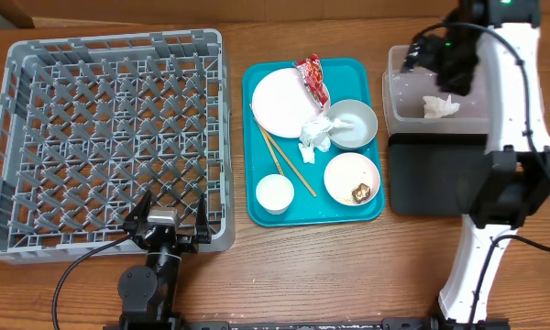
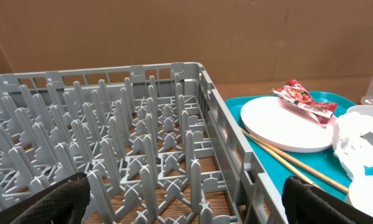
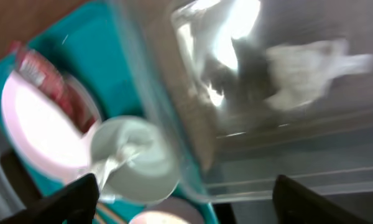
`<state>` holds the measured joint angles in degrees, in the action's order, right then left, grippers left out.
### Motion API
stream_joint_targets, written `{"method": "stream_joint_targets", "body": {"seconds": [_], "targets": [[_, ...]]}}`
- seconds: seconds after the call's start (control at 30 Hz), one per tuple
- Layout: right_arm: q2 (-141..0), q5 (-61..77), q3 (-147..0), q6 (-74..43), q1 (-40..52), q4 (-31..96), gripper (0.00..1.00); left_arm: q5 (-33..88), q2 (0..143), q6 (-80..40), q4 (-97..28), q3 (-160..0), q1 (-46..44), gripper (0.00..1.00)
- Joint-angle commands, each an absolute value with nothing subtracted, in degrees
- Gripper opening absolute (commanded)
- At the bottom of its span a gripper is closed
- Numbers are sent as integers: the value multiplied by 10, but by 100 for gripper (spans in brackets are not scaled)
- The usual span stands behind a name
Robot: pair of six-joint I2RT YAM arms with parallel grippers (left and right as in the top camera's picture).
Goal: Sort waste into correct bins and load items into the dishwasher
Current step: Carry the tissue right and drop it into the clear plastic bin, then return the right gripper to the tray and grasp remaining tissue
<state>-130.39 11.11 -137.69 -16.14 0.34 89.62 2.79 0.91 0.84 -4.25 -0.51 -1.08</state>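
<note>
Tissue (image 1: pixel 440 106), crumpled, white: lying loose on the floor of the clear tub (image 1: pixel 396 101), off to one side of the right jaws (image 1: pixel 433 66), which stand parted and hold nothing. Risk: a corner of the tissue may cling to a fingertip and ride back out if the jaws reach down to it (the wrist picture is too blurred to say whether it lies fully free).

Clear tub: tall walls, the left one below the right jaws. Risk: a straight descent would catch the rim and shove or tip the tub.

Second tissue (image 1: pixel 316 131): outside the jaws, on the teal tray (image 1: pixel 253 183), draped against the rim of a whitish bowl (image 1: pixel 353 121). Risk: a grasp there may drag the bowl.

Red snack wrapper (image 1: pixel 313 79): resting on the edge of the white plate (image 1: pixel 284 101). Risk: thin and slippery, liable to slide off the plate.

Chopsticks (image 1: pixel 288 163): lying flat between plate and small cup (image 1: pixel 275 192). Risk: hard to pinch, and could roll.

Second bowl (image 1: pixel 352 177): holds a brown food lump (image 1: pixel 360 192).

Left jaws (image 1: pixel 165 223): wide apart, empty, at the near wall of the grey dish rack (image 1: pixel 110 137). Risk: a forward move would snag the lattice.
</note>
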Motion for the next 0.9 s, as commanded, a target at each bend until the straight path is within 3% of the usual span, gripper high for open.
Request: {"method": "stream_joint_targets", "body": {"seconds": [0.0,0.3,0.87], "targets": [[-1271,116,-1394,-217,85,902,81,28,7,13,-43,-3,-7,100],[-1276,-10,-1302,-381,251,861,78,28,7,13,-43,-3,-7,100],[-1277,-8,-1282,-423,276,837,78,28,7,13,-43,-3,-7,100]]}}
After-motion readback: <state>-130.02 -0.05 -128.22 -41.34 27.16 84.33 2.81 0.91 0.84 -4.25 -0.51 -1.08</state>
